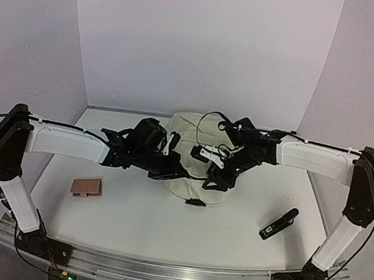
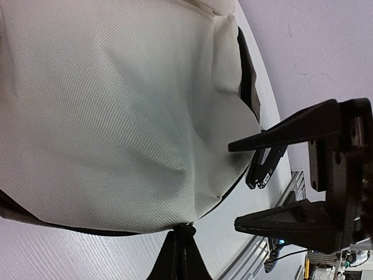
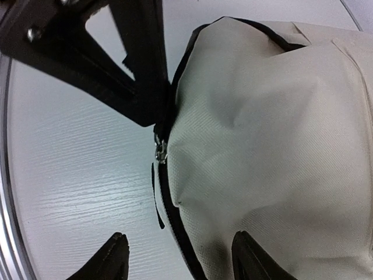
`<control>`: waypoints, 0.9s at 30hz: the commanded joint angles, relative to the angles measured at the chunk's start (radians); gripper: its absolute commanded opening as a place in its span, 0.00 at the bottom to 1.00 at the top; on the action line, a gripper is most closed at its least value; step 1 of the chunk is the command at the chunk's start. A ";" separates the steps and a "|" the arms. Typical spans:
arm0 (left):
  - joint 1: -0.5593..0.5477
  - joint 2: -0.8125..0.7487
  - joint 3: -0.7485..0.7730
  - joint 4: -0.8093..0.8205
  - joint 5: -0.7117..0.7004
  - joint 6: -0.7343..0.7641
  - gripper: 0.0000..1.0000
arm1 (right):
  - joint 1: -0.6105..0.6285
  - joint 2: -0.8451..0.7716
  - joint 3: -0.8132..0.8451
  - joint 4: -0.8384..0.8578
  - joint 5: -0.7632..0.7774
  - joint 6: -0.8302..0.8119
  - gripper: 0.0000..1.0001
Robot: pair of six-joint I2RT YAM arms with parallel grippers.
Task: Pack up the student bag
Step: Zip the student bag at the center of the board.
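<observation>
The student bag (image 1: 183, 188), cream fabric with a black zip, lies at the middle of the table and fills both wrist views (image 2: 116, 116) (image 3: 274, 146). My left gripper (image 1: 180, 174) (image 2: 185, 230) is shut on the bag's zip edge, right at the metal zip slider (image 3: 159, 151). In the right wrist view the left gripper (image 3: 158, 121) reaches in from above. My right gripper (image 1: 213, 181) (image 3: 180, 238) is open, one finger over the table and the other over the fabric, straddling the black zip line (image 3: 175, 221) without touching it. The right gripper (image 2: 233, 184) shows open in the left wrist view too.
A small brown wallet-like item (image 1: 87, 187) lies on the table to the left of the bag. A black stapler-like item (image 1: 279, 224) (image 2: 265, 167) lies to the front right. White walls close the back and sides, and a metal rail (image 1: 172, 273) runs along the near edge.
</observation>
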 commanded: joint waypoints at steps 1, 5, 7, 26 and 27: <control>0.017 -0.022 0.049 0.050 0.002 -0.010 0.00 | 0.022 0.010 -0.045 0.072 0.105 -0.019 0.48; 0.025 -0.028 0.045 0.026 -0.018 -0.012 0.00 | 0.023 0.003 -0.064 0.085 0.161 -0.021 0.08; 0.035 -0.038 0.032 -0.004 -0.051 -0.025 0.00 | 0.024 -0.018 -0.079 0.085 0.175 -0.024 0.00; 0.139 -0.224 -0.093 -0.158 -0.258 0.053 0.00 | -0.032 -0.188 -0.273 0.031 0.221 -0.139 0.00; 0.140 -0.230 -0.098 -0.169 -0.267 0.055 0.00 | -0.057 -0.191 -0.278 0.029 0.221 -0.155 0.00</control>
